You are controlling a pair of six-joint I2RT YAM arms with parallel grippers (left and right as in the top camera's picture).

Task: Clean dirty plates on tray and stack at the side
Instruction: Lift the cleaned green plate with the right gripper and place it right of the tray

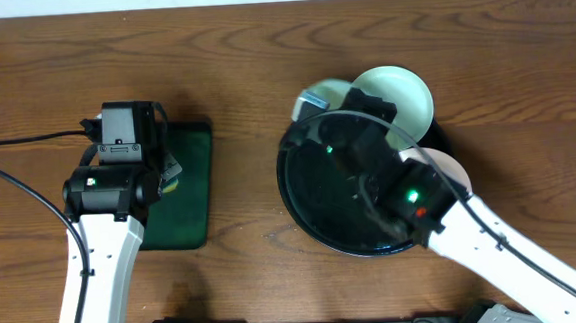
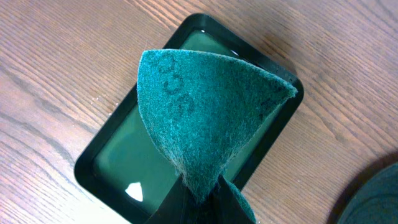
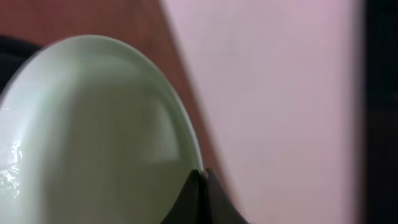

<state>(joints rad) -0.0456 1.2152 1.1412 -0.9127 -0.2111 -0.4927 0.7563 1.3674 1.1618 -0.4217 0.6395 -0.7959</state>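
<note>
Green scouring pad [image 2: 208,118] between left fingers [image 2: 200,194]; right fingers [image 3: 203,182] pinch plate [image 3: 93,137]

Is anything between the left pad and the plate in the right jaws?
Nothing visible does. The left gripper holds the green scouring pad over the dark-green rectangular tray; only bare wooden table lies between it and the pale-mint round plate, rim clamped in the jaws of the right gripper.

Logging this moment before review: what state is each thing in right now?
left claw: shut on the scouring pad.
scouring pad: gripped, held above the dark-green tray.
dark-green tray: flat on the table, glossy inside.
right claw: shut on the rim of the pale-mint plate.
pale-mint plate: gripped by its rim, no smears visible.
black round tray: flat on the table.
</note>
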